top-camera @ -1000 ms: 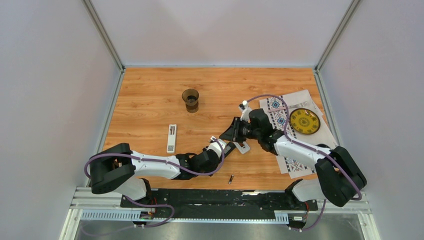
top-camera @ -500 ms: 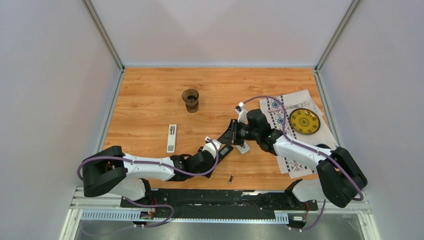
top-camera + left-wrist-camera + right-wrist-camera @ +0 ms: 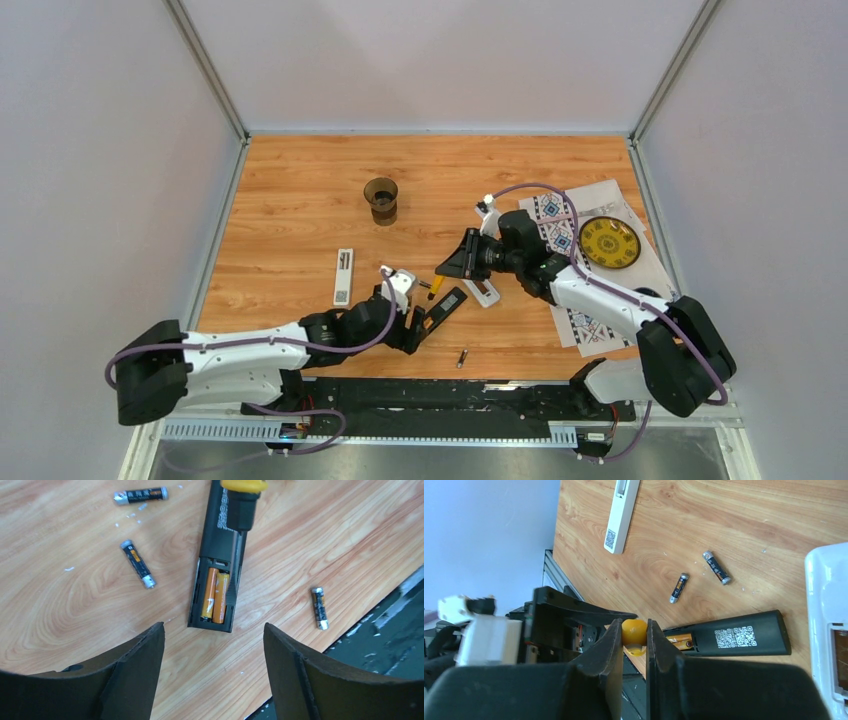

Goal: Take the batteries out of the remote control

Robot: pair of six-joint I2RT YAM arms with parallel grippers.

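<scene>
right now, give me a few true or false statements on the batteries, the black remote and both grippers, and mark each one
1. Two orange batteries sit in the open compartment of the black remote. True.
2. The left gripper is shut on a battery. False: it is open and empty, above the remote's battery end.
3. The right gripper is shut on the yellow screwdriver handle. True.
4. The loose dark batteries lie on top of the black remote. False: they lie on the wooden table, apart from it.
</scene>
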